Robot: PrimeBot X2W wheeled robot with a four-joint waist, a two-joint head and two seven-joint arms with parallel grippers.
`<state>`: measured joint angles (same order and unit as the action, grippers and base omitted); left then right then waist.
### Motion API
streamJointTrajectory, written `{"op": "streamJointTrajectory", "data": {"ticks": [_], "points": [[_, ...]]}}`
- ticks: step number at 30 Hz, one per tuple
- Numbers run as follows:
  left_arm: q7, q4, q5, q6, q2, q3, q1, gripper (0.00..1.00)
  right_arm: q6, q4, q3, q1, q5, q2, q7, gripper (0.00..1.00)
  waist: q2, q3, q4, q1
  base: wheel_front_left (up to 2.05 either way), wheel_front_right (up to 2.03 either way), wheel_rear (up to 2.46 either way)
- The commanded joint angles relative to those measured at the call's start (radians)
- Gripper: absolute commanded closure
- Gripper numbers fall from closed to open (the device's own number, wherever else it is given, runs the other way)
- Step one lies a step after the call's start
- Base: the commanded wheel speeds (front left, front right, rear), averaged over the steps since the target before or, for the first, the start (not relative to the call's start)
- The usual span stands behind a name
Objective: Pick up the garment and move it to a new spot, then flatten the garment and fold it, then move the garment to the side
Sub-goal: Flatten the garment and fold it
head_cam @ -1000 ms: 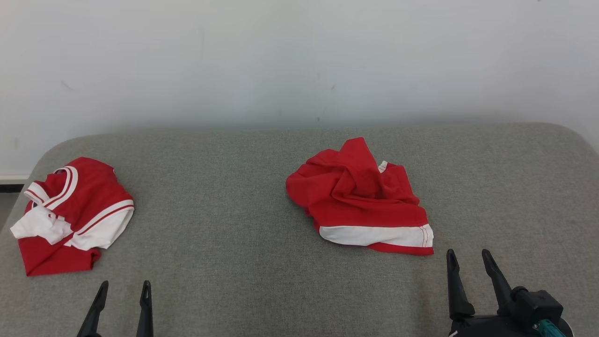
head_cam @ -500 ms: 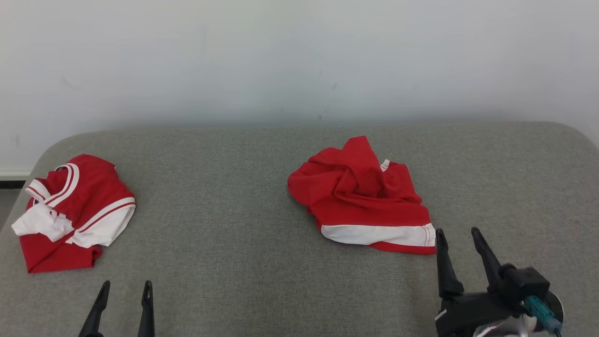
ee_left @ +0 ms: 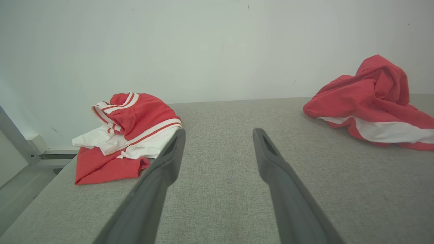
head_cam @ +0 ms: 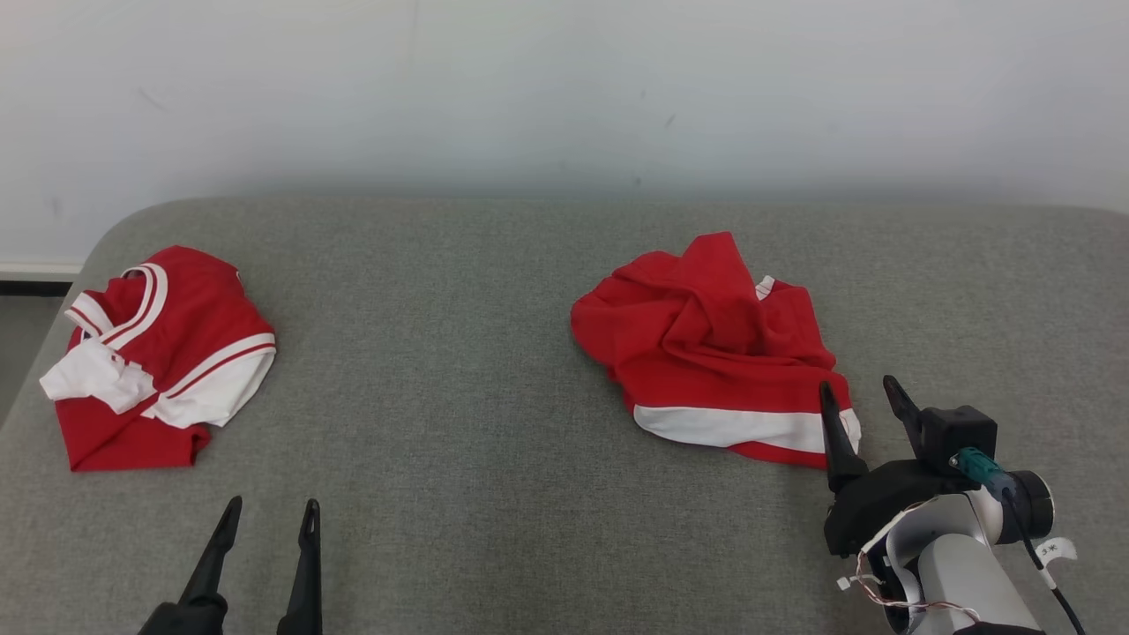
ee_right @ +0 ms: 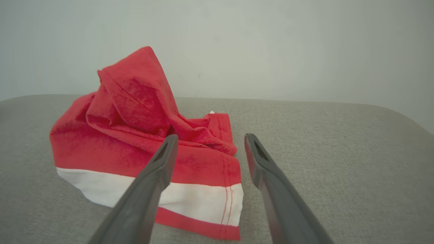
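Lying crumpled right of centre on the grey fabric-covered desk point(head_cam: 459, 353) is the red garment point(head_cam: 714, 353) with a white band. The right gripper point(head_cam: 856, 384), fingers spread wide, sits at its near right corner, one finger over the white band and the other over bare desk. A second ago it was short of the cloth. The left gripper point(head_cam: 272, 503) hangs open, well apart. A second folded red-and-white garment point(head_cam: 159, 353) lies far left, below a plain white wall point(head_cam: 529, 88).
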<state>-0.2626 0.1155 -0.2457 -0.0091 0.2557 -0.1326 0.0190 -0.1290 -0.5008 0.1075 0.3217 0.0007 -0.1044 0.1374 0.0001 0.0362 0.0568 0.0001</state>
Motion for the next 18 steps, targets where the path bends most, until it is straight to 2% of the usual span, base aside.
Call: {"op": "streamJointTrajectory", "data": {"ticks": [1, 8, 15, 16, 17, 18], "points": [[-0.003, 0.006, 0.008, -0.006, -0.007, -0.002, -0.018, 0.0, -0.003, -0.059, 0.012, 0.032, -0.004, -0.014, 0.003, 0.0, -0.0001, 0.022, 0.021, -0.0001, 0.0, 0.0, 0.0], [-0.003, 0.019, 0.019, -0.023, -0.02, 0.002, -0.046, 0.0, -0.003, -0.297, 0.07, 0.117, -0.022, -0.062, 0.023, 0.0, -0.0001, 0.052, 0.049, -0.0001, 0.0, 0.0, 0.0], [-0.003, 0.028, 0.026, -0.031, -0.029, 0.006, -0.058, 0.0, -0.003, -0.443, 0.062, 0.18, -0.024, -0.06, 0.042, 0.0, -0.0001, 0.067, 0.063, -0.0001, 0.0, 0.0, 0.0], [-0.003, 0.029, 0.026, -0.032, -0.03, 0.007, -0.059, 0.0, -0.003, -0.462, 0.055, 0.189, -0.019, -0.059, 0.047, 0.05, -0.0001, 0.067, 0.063, -0.0001, 0.0, 0.0, 0.0], [-0.003, 0.031, 0.027, -0.033, -0.032, 0.009, -0.06, 0.0, -0.003, -0.479, 0.05, 0.196, -0.013, -0.06, 0.056, 0.67, -0.0001, 0.067, 0.063, -0.0001, 0.0, 0.0, 0.0], [-0.003, 0.033, 0.027, -0.033, -0.033, 0.011, -0.058, 0.0, -0.003, -0.493, 0.044, 0.2, -0.009, -0.06, 0.063, 1.0, -0.0001, 0.065, 0.062, -0.0001, 0.0, 0.0, 0.0]]}}
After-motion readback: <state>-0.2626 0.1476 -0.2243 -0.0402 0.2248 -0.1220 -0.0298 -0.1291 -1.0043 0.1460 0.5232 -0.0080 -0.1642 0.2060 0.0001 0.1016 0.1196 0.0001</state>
